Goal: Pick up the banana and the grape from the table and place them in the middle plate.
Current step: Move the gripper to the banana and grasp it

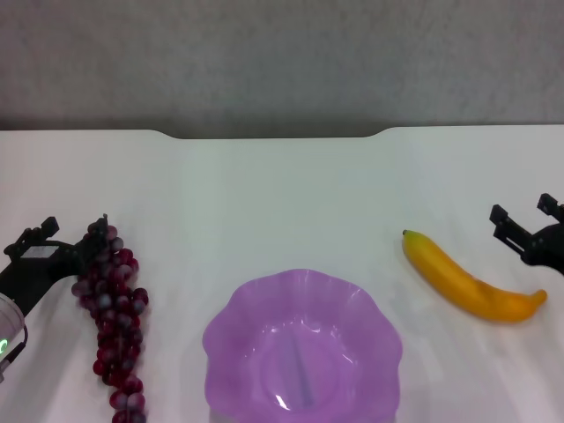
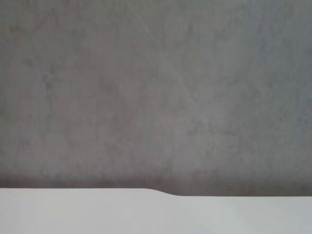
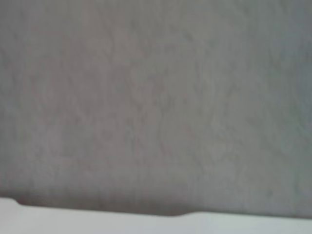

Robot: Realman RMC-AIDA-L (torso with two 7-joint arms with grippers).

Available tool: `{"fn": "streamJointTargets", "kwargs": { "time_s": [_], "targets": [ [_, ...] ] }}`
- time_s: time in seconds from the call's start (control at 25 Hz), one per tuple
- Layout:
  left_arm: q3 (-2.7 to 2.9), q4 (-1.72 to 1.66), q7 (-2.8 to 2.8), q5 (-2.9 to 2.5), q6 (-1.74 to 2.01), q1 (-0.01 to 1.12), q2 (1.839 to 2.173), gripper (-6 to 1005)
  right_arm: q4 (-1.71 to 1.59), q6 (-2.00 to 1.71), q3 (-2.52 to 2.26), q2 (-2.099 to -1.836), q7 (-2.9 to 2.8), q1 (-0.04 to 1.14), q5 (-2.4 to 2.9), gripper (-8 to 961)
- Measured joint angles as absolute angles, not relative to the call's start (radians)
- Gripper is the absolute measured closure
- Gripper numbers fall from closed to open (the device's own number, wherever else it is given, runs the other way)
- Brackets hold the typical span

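Head view: middle plate [image 1: 303, 345] sits near-centre on table [image 1: 282, 203], nothing in it. Grape [image 1: 114, 319] lies on table to its left; banana [image 1: 470, 278] lies on table to its right, both apart from plate. Left tool [image 1: 69, 240] low at table's left edge, fingers spread, one tip touching grape's upper end. Right tool [image 1: 527, 217] at right edge, just beside banana, fingers apart, holding nothing. Wrist views: grey wall and table edge only.
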State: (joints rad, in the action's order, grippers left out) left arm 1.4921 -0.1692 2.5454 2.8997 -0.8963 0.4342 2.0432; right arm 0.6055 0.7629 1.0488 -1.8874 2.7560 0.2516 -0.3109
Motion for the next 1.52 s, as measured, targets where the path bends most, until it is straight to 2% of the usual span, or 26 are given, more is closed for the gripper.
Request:
{"fn": "streamJointTargets", "kwargs": {
  "time_s": [0.04, 0.12, 0.24, 0.32, 0.44, 0.6, 0.76, 1.0, 1.52],
  "targets": [
    [1.491, -0.17, 2.545, 2.899, -0.895, 0.434, 2.043, 157, 0.676, 0.69, 1.056, -1.861, 2.729, 0.238, -0.288, 137],
    [1.489, -0.169, 2.545, 2.899, -0.892, 0.434, 2.043, 157, 0.815, 0.522, 1.081, -1.83, 2.688, 0.213, -0.223, 138],
    [1.49, -0.168, 2.546, 2.899, -0.881, 0.434, 2.043, 157, 1.004, 0.245, 1.131, -1.817, 2.662, 0.172, -0.104, 139],
    [1.492, -0.168, 2.547, 2.899, -0.874, 0.434, 2.043, 157, 1.144, 0.027, 1.164, -1.825, 2.661, 0.148, -0.014, 139],
    [1.491, -0.167, 2.547, 2.899, -0.869, 0.436, 2.043, 157, 1.295, -0.234, 1.174, -1.855, 2.685, 0.144, 0.074, 138],
    [1.492, -0.167, 2.546, 2.899, -0.868, 0.44, 2.044, 157, 1.375, -0.518, 1.186, -1.898, 2.812, 0.218, 0.045, 137],
    [1.493, -0.171, 2.544, 2.898, -0.868, 0.443, 2.045, 157, 1.358, -0.621, 1.237, -1.935, 2.979, 0.289, -0.071, 137],
    [1.494, -0.174, 2.539, 2.899, -0.868, 0.443, 2.045, 157, 1.31, -0.63, 1.244, -1.934, 3.0, 0.348, -0.141, 136],
    [1.492, -0.174, 2.539, 2.899, -0.868, 0.443, 2.045, 157, 1.11, -0.505, 1.186, -1.972, 3.0, 0.434, -0.228, 137]
  ]
}}
